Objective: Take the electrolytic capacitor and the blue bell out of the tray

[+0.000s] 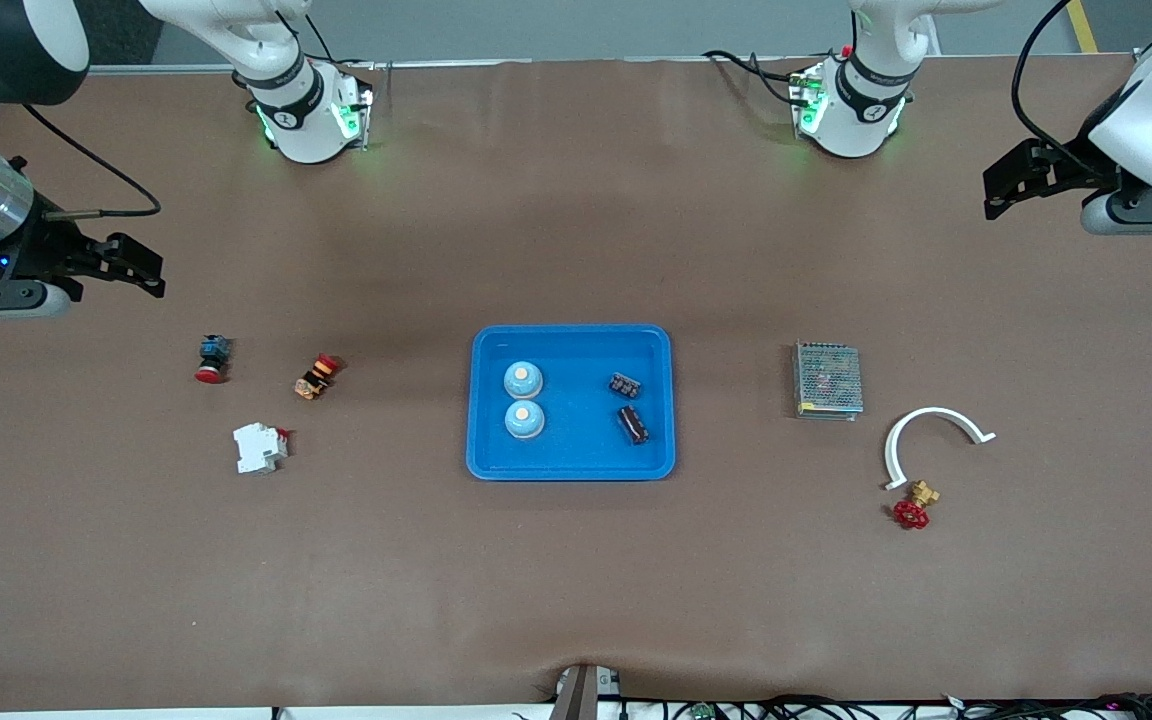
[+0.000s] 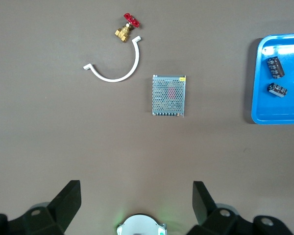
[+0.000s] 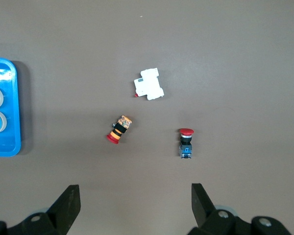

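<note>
Red valve (image 1: 911, 514) sitting nearest; tray (image 1: 572, 468) still holding bells and capacitors.
Both hands, left hand (image 1: 1011, 185) and right hand (image 1: 136, 265), hovering released, well apart from tray; twin bells touching, risking double grab.

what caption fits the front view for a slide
Blue tray holding two bells and two capacitors, both open grippers waiting at the table's ends.

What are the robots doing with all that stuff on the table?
Nothing is being handled yet. The blue tray sits mid-table holding two blue bells and two dark capacitors. The left gripper waits open above the left arm's end of the table, near the mesh box. The right gripper waits open at the right arm's end, above the red push buttons.
</note>
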Available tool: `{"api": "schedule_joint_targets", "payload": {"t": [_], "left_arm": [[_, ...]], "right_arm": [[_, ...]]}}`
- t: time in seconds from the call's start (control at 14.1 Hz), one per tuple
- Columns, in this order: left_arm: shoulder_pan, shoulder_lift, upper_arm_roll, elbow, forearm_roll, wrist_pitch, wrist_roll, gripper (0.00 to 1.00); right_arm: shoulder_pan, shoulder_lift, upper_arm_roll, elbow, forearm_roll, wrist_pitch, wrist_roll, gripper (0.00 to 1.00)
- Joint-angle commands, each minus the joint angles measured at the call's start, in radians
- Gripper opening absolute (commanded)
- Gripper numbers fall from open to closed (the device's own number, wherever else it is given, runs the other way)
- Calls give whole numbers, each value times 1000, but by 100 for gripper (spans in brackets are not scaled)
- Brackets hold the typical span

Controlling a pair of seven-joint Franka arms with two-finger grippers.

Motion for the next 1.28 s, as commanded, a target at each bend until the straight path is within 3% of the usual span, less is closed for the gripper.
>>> {"api": "schedule_joint_targets", "payload": {"t": [0.0, 0.78, 0.99, 1.21], "left_arm": [[4, 0, -6, 9, 20, -4, 4, 100], [3, 52, -6, 10, -1, 46, -12, 100], [-3, 75, -8, -34, -3, 69, -62, 100], [-55, 96, -18, -131, 0, 179, -175, 100]], "right_arm": [[7, 4, -3, 10, 8, -3, 3, 100], [7, 4, -3, 10, 8, -3, 3, 100], [0, 4, -3, 11, 6, -5, 3, 100], [0, 4, -3, 10, 6, -6, 3, 100]]}}
